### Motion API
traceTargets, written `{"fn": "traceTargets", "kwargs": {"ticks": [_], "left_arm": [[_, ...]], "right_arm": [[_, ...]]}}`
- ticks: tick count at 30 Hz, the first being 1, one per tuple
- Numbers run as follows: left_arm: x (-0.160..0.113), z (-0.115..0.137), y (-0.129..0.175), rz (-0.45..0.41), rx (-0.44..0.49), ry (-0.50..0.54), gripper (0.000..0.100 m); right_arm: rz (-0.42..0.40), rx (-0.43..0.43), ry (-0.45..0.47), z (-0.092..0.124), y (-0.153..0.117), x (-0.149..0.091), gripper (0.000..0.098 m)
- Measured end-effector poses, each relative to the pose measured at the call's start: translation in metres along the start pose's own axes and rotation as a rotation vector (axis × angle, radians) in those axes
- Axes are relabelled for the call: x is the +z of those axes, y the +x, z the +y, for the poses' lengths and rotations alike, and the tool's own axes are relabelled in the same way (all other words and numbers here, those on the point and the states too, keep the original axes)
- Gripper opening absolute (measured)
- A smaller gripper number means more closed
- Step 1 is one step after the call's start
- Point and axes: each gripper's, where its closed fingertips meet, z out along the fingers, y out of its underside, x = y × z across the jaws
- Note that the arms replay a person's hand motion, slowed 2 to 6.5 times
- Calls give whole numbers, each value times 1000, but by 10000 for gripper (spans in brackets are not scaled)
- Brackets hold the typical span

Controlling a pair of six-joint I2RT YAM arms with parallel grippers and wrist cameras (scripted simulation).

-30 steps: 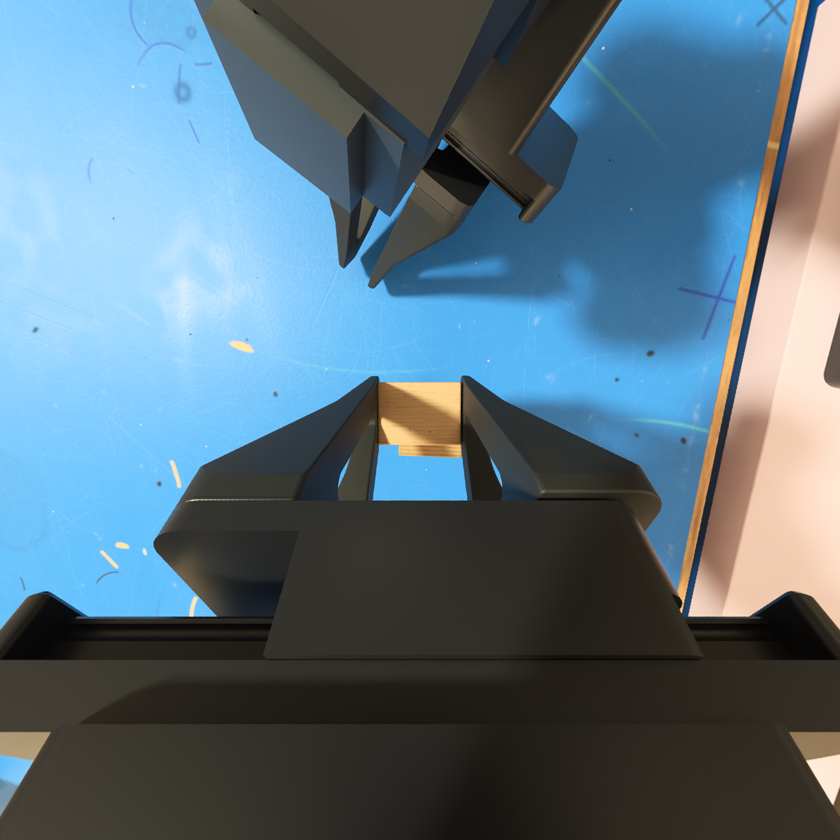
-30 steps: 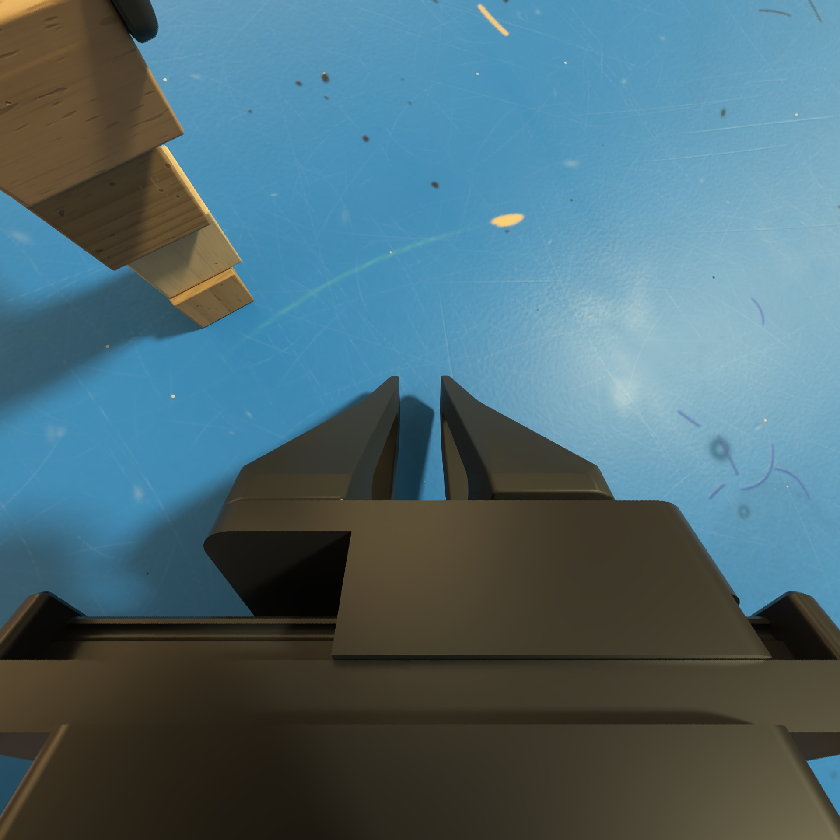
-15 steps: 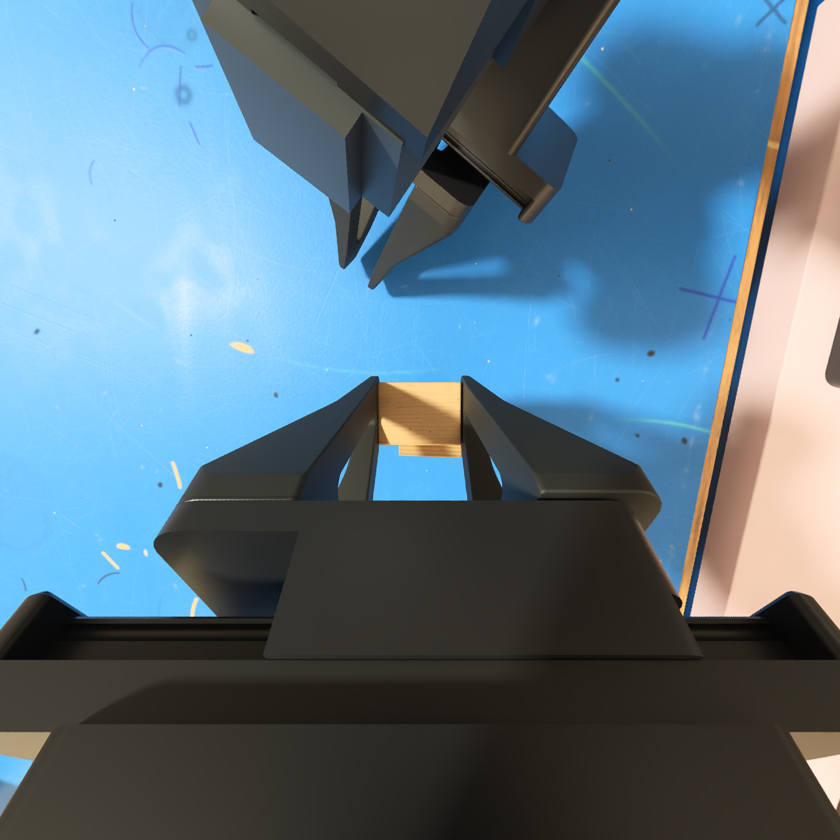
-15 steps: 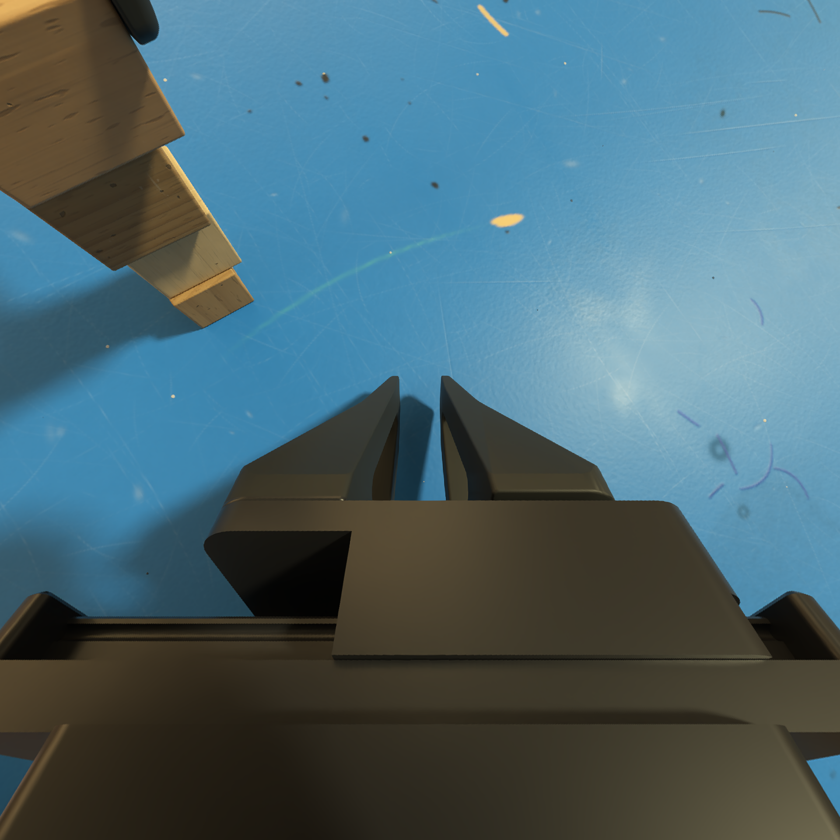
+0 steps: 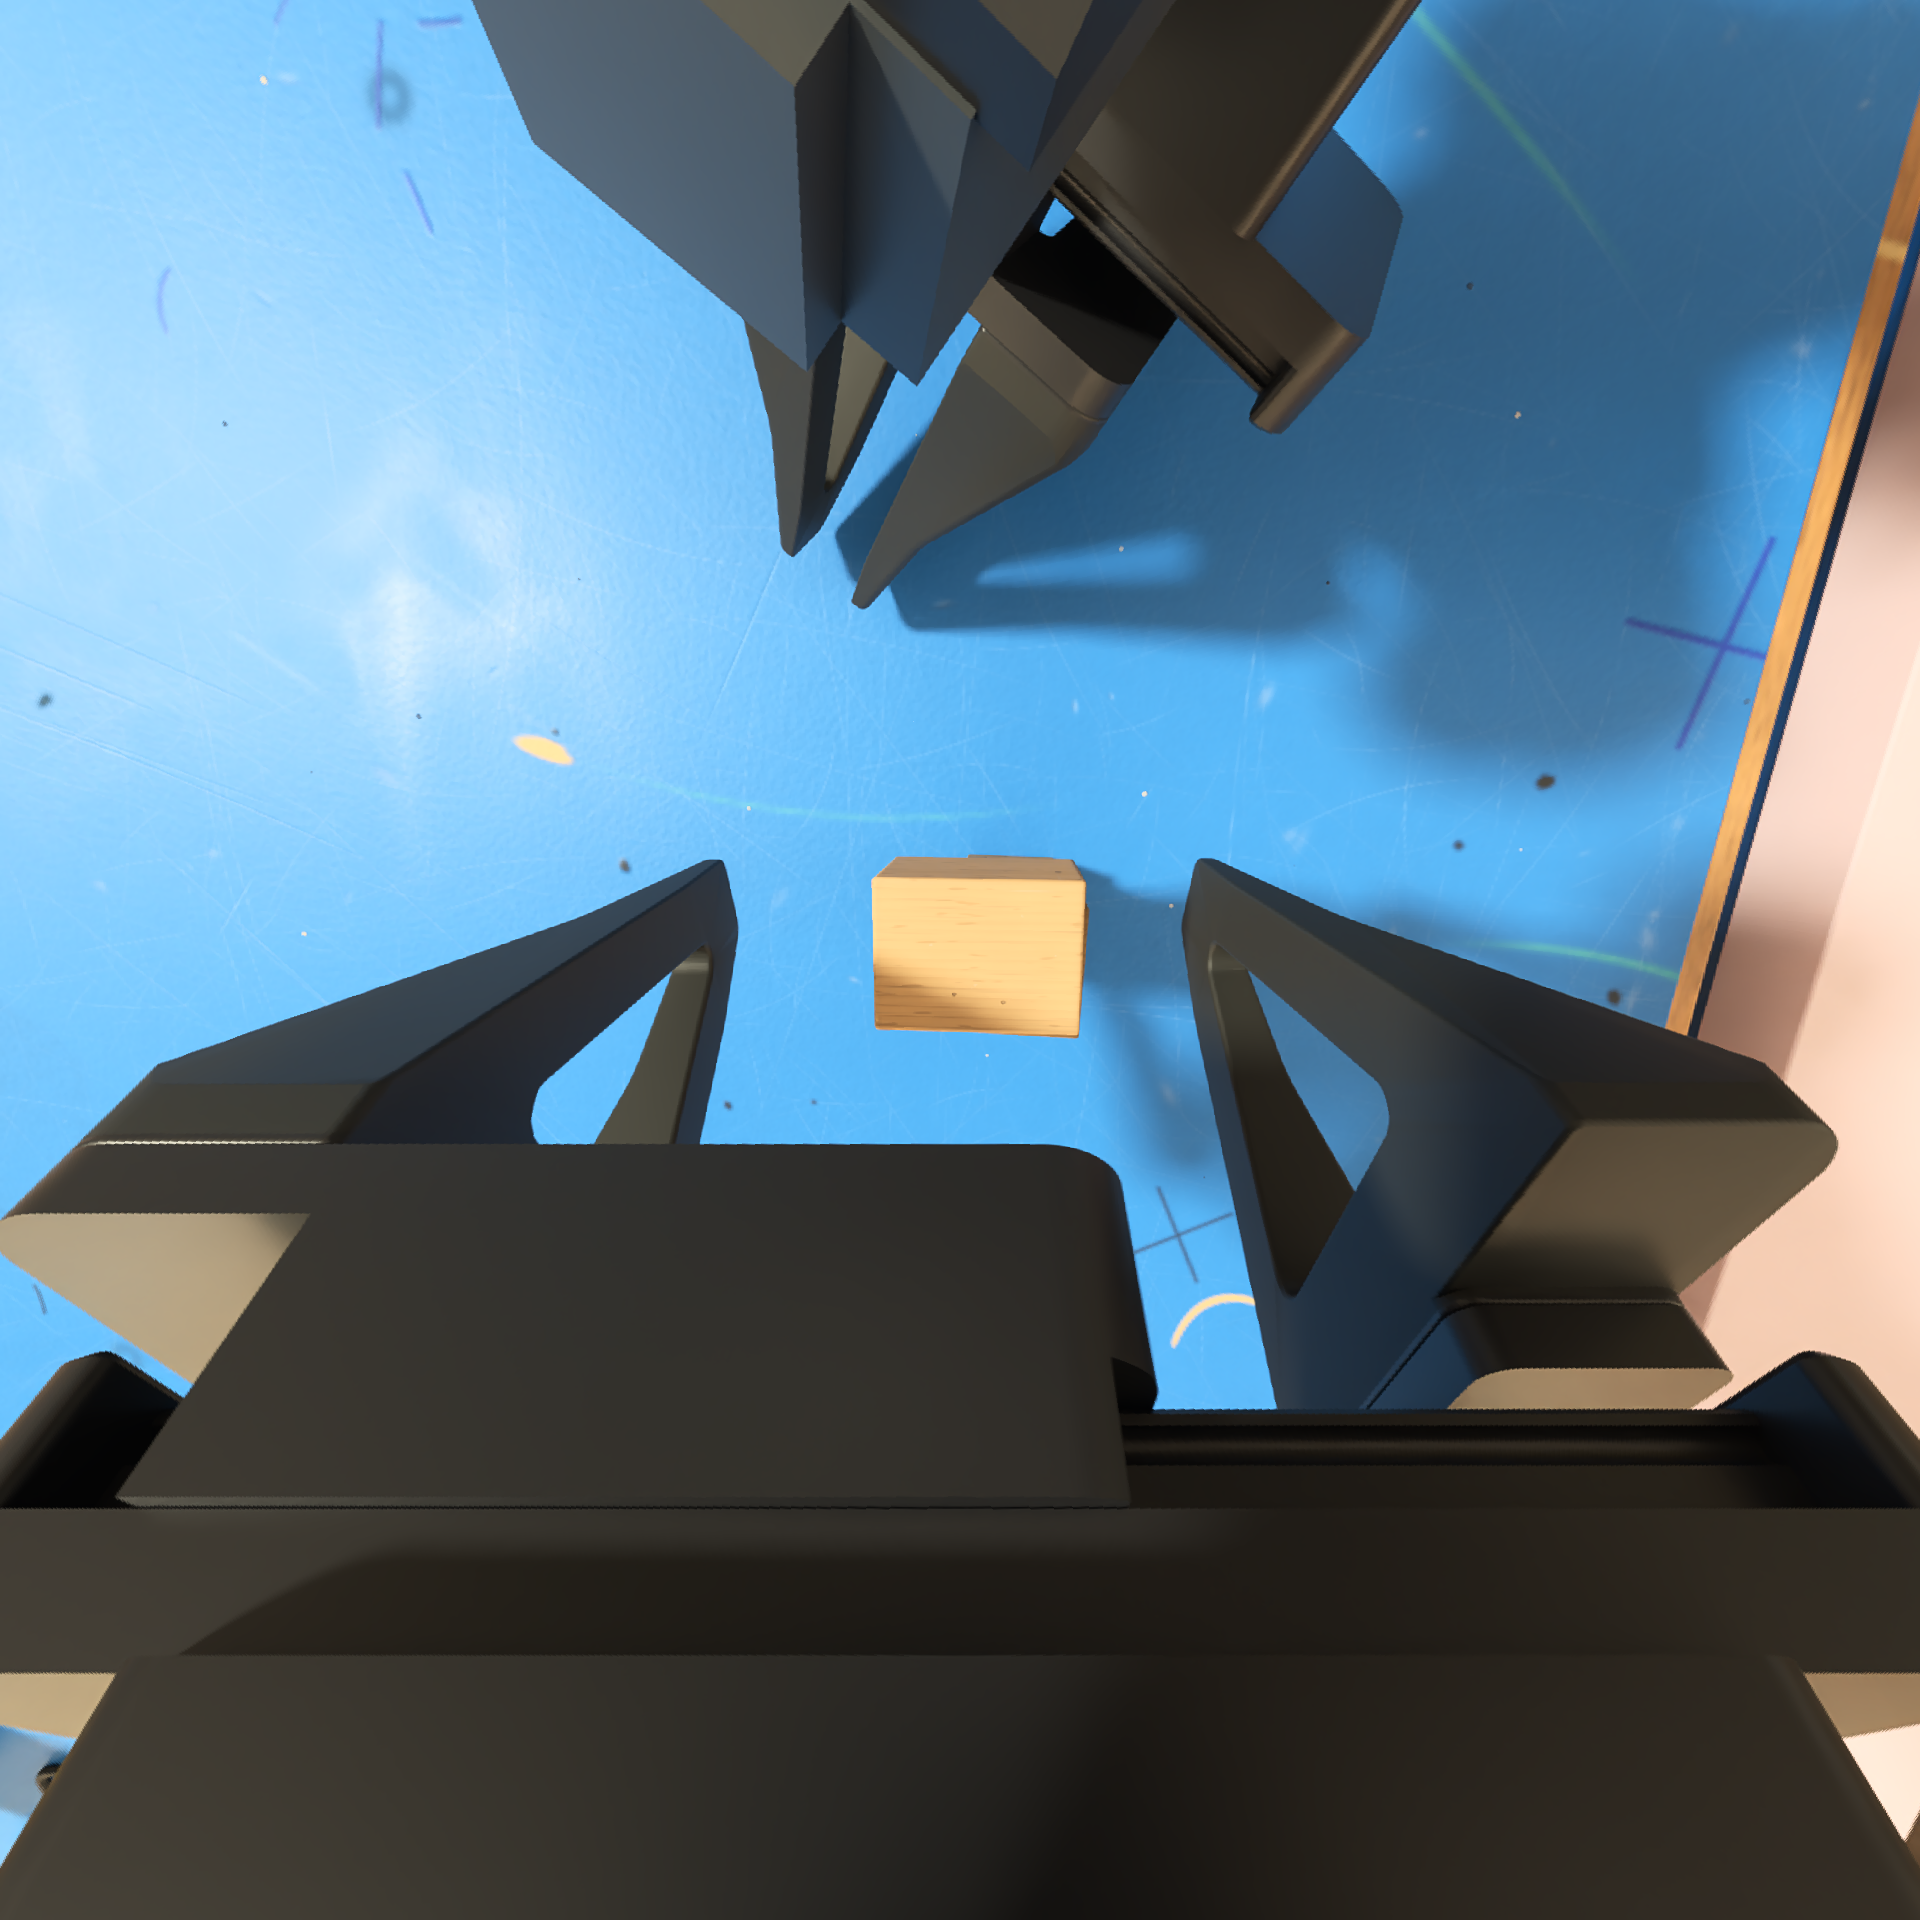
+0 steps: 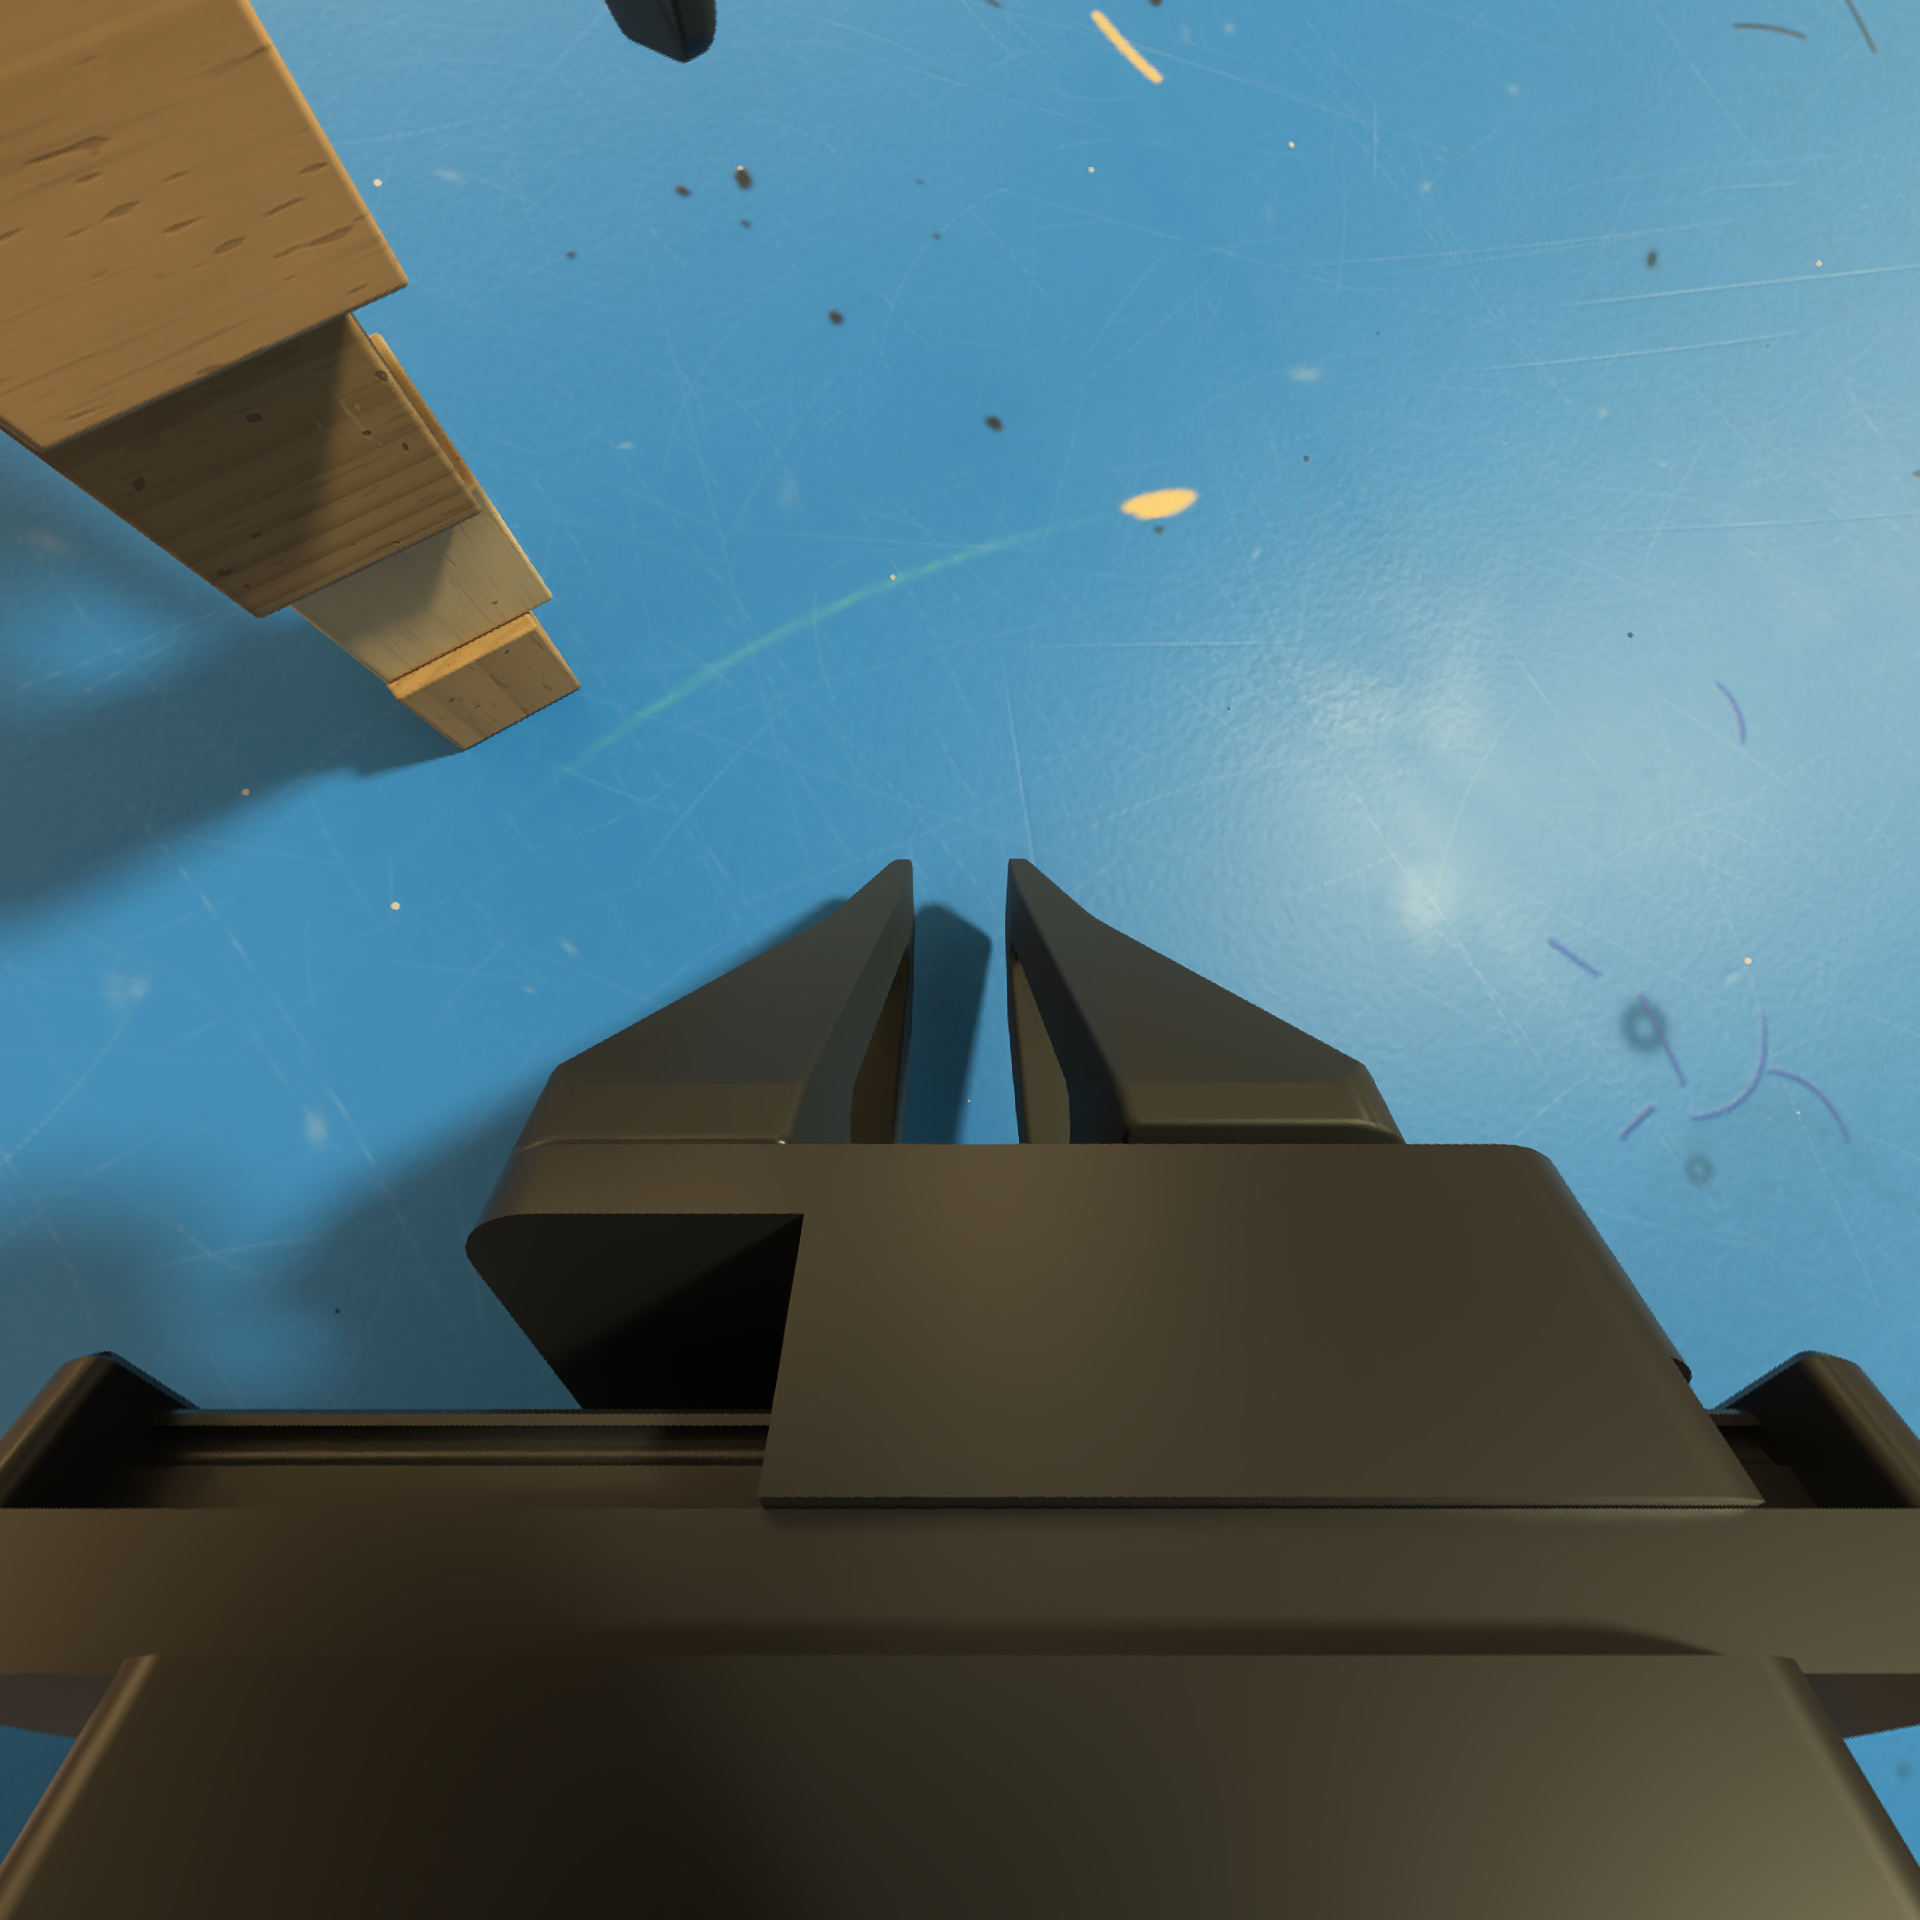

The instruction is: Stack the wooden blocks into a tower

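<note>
A tower of several wooden blocks stands on the blue table. In the left wrist view I look straight down on its top block [image 5: 977, 945]. My left gripper [image 5: 961, 868] is open, with one finger on each side of the top block and a clear gap to both. In the right wrist view the tower [image 6: 291, 488] rises at the upper left, its blocks slightly offset. My right gripper [image 6: 958, 862] is shut and empty, low over the table to the right of the tower. It also shows in the left wrist view [image 5: 828, 577], beyond the tower.
The blue table [image 5: 312, 520] has scratches and pen marks. Its wooden-trimmed edge [image 5: 1766, 675] runs down the right of the left wrist view, with a pale surface beyond. One fingertip [image 6: 665, 26] of the left gripper shows at the top of the right wrist view.
My left gripper has opened and let go of the top block, which stays on the tower. The right gripper has not moved.
</note>
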Motion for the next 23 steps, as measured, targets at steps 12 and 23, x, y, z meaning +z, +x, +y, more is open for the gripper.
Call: {"fn": "traceTargets", "kwargs": {"ticks": [12, 23], "left_arm": [[-16, -10, -6, -61, -15, 78, 811], [-119, -66, -60, -391, -254, 618, 821]], "right_arm": [[0, 0, 0, 0, 0, 0, 149], [4, -4, 2, 0, 0, 0, 148]]}}
